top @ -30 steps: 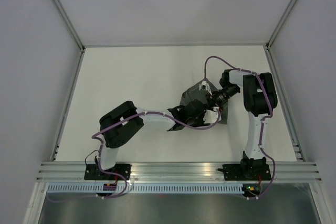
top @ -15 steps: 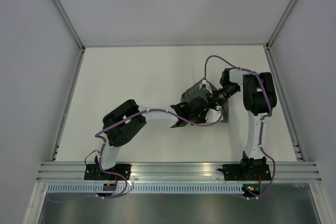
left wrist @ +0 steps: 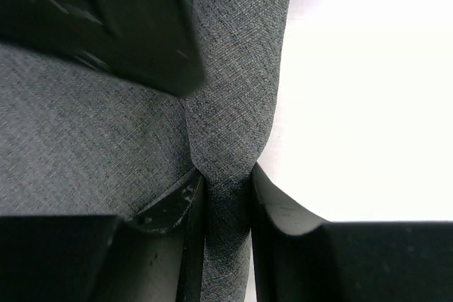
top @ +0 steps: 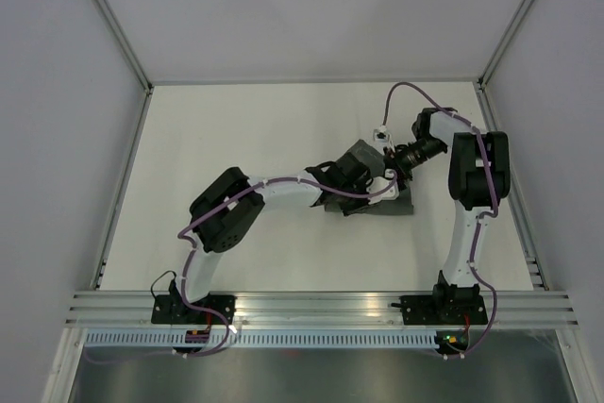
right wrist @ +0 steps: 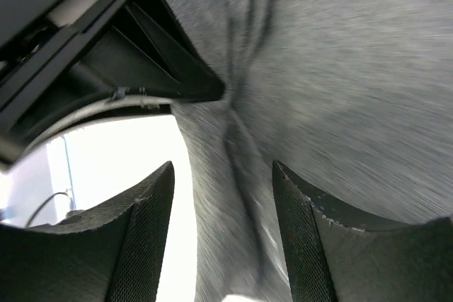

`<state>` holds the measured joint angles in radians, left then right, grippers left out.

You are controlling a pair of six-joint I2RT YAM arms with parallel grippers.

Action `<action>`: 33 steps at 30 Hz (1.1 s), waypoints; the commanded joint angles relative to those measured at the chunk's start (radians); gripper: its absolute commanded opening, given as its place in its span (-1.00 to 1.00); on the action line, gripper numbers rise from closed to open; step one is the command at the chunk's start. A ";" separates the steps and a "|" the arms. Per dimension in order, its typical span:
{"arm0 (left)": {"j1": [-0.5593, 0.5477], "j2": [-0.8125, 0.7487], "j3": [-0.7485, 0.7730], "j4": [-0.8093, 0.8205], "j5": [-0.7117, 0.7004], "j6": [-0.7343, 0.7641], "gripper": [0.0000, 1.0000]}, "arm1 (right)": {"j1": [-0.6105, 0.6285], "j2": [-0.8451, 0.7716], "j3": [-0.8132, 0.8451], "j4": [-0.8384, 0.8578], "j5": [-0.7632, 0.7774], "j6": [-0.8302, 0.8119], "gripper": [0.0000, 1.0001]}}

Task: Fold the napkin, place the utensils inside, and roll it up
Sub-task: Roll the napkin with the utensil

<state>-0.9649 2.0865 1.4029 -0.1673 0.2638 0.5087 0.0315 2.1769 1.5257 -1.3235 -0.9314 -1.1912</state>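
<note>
Right of mid-table, the napkin point(top: 398, 206) lies bunched, light and limp. The left gripper point(left wrist: 223, 187) pinches a fold of it; the right gripper point(right wrist: 223, 175) stands released. I'd take it by the hem.

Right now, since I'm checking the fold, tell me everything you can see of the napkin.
The napkin is dark grey woven cloth, bunched and partly lifted, with one corner flat on the white table. The left gripper pinches a raised fold. The right gripper stands open astride a ridge of the cloth.
</note>
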 commanded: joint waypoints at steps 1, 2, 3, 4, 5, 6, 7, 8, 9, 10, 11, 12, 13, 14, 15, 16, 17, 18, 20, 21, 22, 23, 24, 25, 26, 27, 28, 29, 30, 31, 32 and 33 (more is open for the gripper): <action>0.011 0.072 0.024 -0.162 0.187 -0.093 -0.95 | -0.059 -0.055 0.091 -0.098 -0.092 -0.097 0.27; 0.018 0.078 0.030 -0.173 0.198 -0.105 -0.95 | -0.077 -0.055 0.105 -0.120 -0.104 -0.108 0.28; 0.023 0.084 0.045 -0.196 0.212 -0.108 -0.95 | -0.087 -0.068 0.119 -0.131 -0.112 -0.107 0.29; 0.029 0.092 0.051 -0.205 0.245 -0.120 -0.95 | -0.097 -0.078 0.117 -0.131 -0.127 -0.108 0.28; 0.046 0.104 0.056 -0.210 0.268 -0.131 -0.95 | -0.116 -0.091 0.114 -0.129 -0.130 -0.113 0.29; 0.055 0.107 0.059 -0.213 0.294 -0.142 -0.95 | -0.122 -0.121 0.110 -0.129 -0.132 -0.119 0.28; 0.066 0.112 0.057 -0.215 0.337 -0.153 -0.95 | -0.131 -0.138 0.090 -0.122 -0.136 -0.129 0.28; 0.084 0.118 0.057 -0.216 0.362 -0.168 -0.95 | -0.146 -0.155 0.076 -0.111 -0.142 -0.130 0.28; 0.094 0.122 0.054 -0.216 0.382 -0.176 -0.95 | -0.154 -0.196 0.041 -0.080 -0.142 -0.130 0.28; 0.101 0.127 0.054 -0.219 0.418 -0.185 -0.95 | -0.160 -0.221 0.018 -0.060 -0.139 -0.127 0.28; 0.113 0.132 0.056 -0.221 0.432 -0.191 -0.95 | -0.162 -0.245 -0.011 -0.031 -0.126 -0.114 0.28; 0.118 0.141 0.057 -0.221 0.448 -0.194 -0.95 | -0.162 -0.309 -0.085 0.057 -0.119 -0.096 0.28; 0.126 0.145 0.062 -0.224 0.484 -0.205 -0.95 | -0.162 -0.348 -0.126 0.116 -0.110 -0.046 0.30; 0.141 0.155 0.065 -0.235 0.506 -0.210 -0.95 | -0.156 -0.388 -0.169 0.179 -0.072 -0.006 0.31; 0.150 0.168 0.073 -0.236 0.528 -0.214 -0.95 | -0.151 -0.473 -0.262 0.314 -0.051 0.027 0.31; 0.160 0.178 0.074 -0.242 0.573 -0.226 -0.95 | -0.142 -0.520 -0.313 0.386 -0.022 0.054 0.32; 0.176 0.185 0.079 -0.247 0.592 -0.231 -0.95 | -0.121 -0.610 -0.365 0.455 0.035 0.112 0.34; 0.181 0.204 0.090 -0.256 0.626 -0.236 -0.95 | -0.107 -0.656 -0.469 0.593 0.075 0.140 0.36; 0.190 0.219 0.106 -0.276 0.643 -0.237 -0.95 | -0.044 -0.741 -0.571 0.717 0.141 0.200 0.39; 0.190 0.231 0.128 -0.308 0.650 -0.234 -0.95 | -0.024 -0.811 -0.663 0.816 0.207 0.212 0.43; 0.192 0.254 0.140 -0.323 0.672 -0.233 -0.95 | 0.016 -0.840 -0.703 0.861 0.238 0.225 0.45; 0.192 0.267 0.154 -0.345 0.680 -0.233 -0.95 | 0.074 -0.862 -0.737 0.898 0.277 0.237 0.47; 0.192 0.277 0.175 -0.369 0.687 -0.231 -0.95 | 0.105 -0.890 -0.790 0.953 0.307 0.249 0.47; 0.193 0.283 0.182 -0.382 0.704 -0.230 -0.95 | 0.135 -0.897 -0.814 0.977 0.360 0.254 0.47; 0.192 0.299 0.189 -0.391 0.707 -0.231 -0.95 | 0.186 -0.901 -0.831 0.998 0.377 0.260 0.47; 0.193 0.305 0.202 -0.405 0.710 -0.231 -0.95 | 0.206 -0.899 -0.860 1.032 0.391 0.269 0.47; 0.193 0.311 0.208 -0.409 0.712 -0.234 -0.95 | 0.221 -0.898 -0.869 1.047 0.410 0.275 0.47; 0.195 0.316 0.212 -0.414 0.715 -0.234 -0.95 | 0.250 -0.895 -0.880 1.066 0.422 0.281 0.47; 0.196 0.320 0.220 -0.417 0.718 -0.236 -0.95 | 0.266 -0.890 -0.901 1.098 0.439 0.289 0.47; 0.196 0.323 0.223 -0.425 0.726 -0.239 -0.95 | 0.283 -0.890 -0.914 1.113 0.456 0.294 0.47; 0.198 0.326 0.229 -0.429 0.726 -0.239 -0.95 | 0.313 -0.890 -0.926 1.133 0.488 0.297 0.47; 0.198 0.330 0.234 -0.432 0.726 -0.239 -0.95 | 0.326 -0.891 -0.950 1.165 0.503 0.300 0.47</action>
<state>-0.7567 2.3356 1.6508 -0.4679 1.0435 0.2752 0.3183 1.2926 0.6109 -0.3229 -0.5182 -0.9257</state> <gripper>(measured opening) 0.305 0.735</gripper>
